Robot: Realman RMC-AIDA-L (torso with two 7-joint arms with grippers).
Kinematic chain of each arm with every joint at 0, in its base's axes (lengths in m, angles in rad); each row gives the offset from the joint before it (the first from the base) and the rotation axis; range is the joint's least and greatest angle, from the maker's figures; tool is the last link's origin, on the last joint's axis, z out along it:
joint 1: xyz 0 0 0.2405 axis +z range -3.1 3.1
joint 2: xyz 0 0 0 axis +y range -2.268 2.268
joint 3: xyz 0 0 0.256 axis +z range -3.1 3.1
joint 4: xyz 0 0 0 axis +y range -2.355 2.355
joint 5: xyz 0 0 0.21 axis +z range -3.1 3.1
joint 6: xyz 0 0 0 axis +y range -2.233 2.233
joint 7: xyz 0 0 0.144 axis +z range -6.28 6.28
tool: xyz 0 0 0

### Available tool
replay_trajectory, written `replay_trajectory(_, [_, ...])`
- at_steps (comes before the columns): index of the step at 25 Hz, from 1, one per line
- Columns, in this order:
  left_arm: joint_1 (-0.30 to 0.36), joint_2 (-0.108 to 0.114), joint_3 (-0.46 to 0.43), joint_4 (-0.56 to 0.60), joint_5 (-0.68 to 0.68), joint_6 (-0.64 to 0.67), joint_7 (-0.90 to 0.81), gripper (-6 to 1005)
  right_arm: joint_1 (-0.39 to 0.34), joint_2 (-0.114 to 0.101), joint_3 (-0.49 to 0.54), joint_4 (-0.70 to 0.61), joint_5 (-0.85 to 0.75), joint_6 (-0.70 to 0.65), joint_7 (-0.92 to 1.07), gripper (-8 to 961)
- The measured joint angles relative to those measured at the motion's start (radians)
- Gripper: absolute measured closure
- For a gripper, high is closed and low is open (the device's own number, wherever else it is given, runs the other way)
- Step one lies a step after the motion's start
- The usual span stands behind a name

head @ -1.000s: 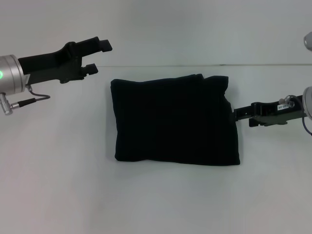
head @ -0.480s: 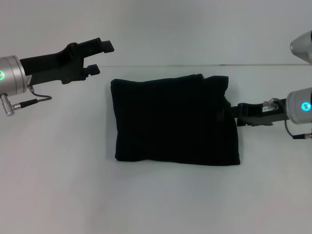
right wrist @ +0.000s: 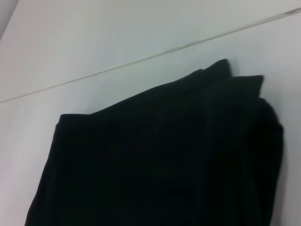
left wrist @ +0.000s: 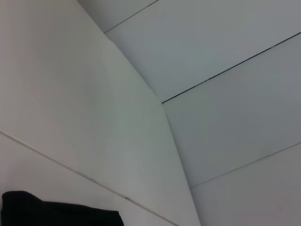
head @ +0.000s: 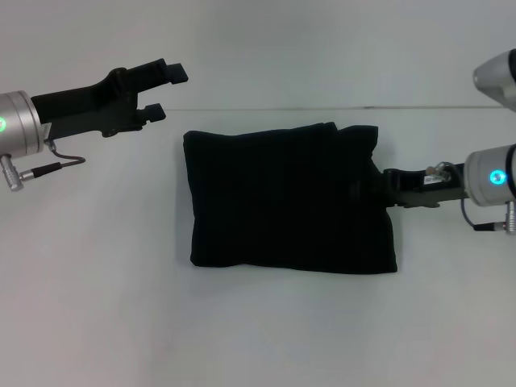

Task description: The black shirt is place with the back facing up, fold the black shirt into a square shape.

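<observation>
The black shirt (head: 286,201) lies folded into a compact, roughly square bundle at the middle of the white table. No lettering shows on the shirt. My left gripper (head: 164,93) is open and empty, held above the table beyond the shirt's far left corner. My right gripper (head: 385,187) is low at the shirt's right edge, its tip against or over the dark fabric. The right wrist view shows the folded shirt (right wrist: 164,155) close up with layered corners. The left wrist view shows only a corner of the shirt (left wrist: 56,214).
The white table (head: 266,330) extends around the shirt on all sides. A thin seam (head: 322,108) runs across the table between the shirt and a pale wall behind it.
My right gripper has moved left, from just off the shirt's right edge to against it. The left arm and the shirt have stayed nearly still.
</observation>
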Motion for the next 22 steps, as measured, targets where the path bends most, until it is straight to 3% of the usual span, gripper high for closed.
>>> replay_trajectory(7, [-0.003, 0.000, 0.000, 0.000, -0.001, -0.001, 0.001, 50, -0.012, -0.012, 0.000, -0.005, -0.008, -0.017, -0.005, 238])
replay_trajectory(22, [-0.006, 0.002, 0.000, 0.000, -0.001, -0.005, 0.001, 50, -0.004, -0.001, -0.022, 0.008, -0.023, 0.019, -0.018, 256])
